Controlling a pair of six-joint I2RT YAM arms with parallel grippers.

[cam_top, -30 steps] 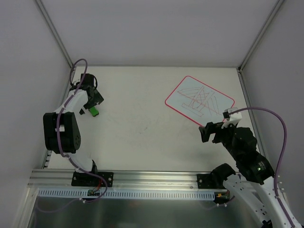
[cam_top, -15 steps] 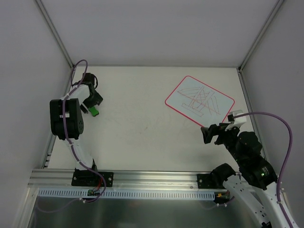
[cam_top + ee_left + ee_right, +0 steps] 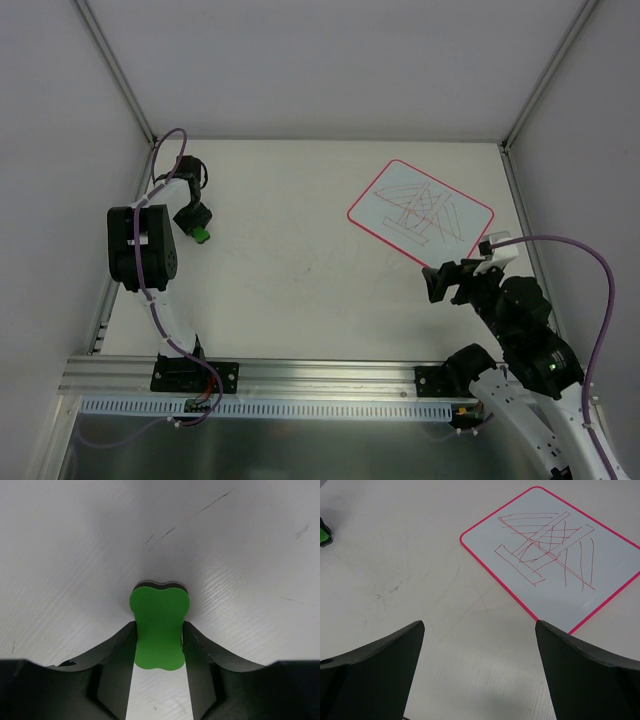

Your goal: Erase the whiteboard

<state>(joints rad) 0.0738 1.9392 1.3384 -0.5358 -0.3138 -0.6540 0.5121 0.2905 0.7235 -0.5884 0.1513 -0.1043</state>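
Left gripper pinches green block; right gripper gapes wide.

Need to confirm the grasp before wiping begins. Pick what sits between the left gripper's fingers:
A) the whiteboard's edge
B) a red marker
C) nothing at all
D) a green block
D: in the left wrist view the green block stands between the fingers of the left gripper, which press against its two sides. The scribbled whiteboard lies apart on the table's right side.
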